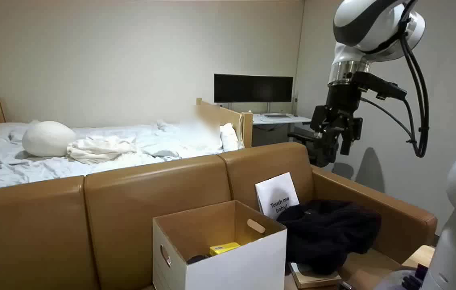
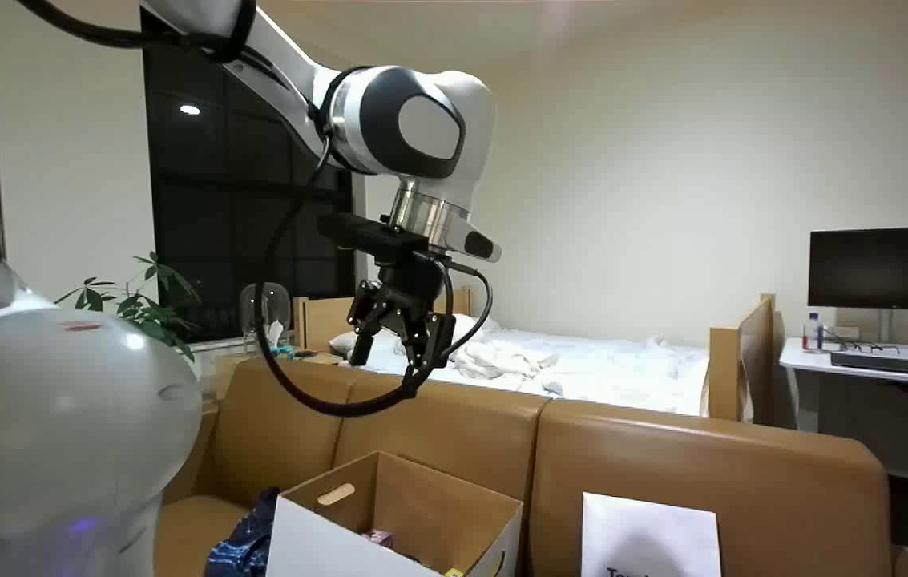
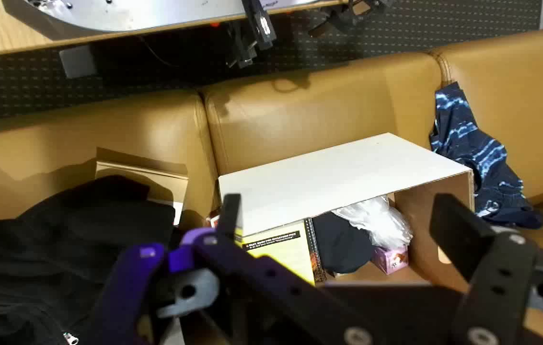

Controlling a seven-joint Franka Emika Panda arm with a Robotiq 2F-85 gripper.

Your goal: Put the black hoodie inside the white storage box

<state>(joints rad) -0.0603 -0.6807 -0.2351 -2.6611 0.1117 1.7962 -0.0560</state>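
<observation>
Because bunched loosely on the sofa (image 1: 157, 185), near but outside the box (image 1: 236, 266), judged the hoodie (image 1: 328, 231) soft, thick and limp, probably light enough to lift and hardly slippery, yet apt to sag and trail. Saw the gripper (image 3: 338, 211) high up with widely parted, empty fingers (image 3: 229, 215). Favoured a deep pinch through the heaped middle, clear of the zip pull (image 3: 70, 338), rather than a thin edge.

Gripper (image 2: 388, 365): jaws apart, above the sofa (image 2: 702, 461).
Box (image 2: 325, 545): open-topped (blue cloth (image 2: 245, 541) just beside it).
Bed (image 2: 638, 370): behind the sofa.
</observation>
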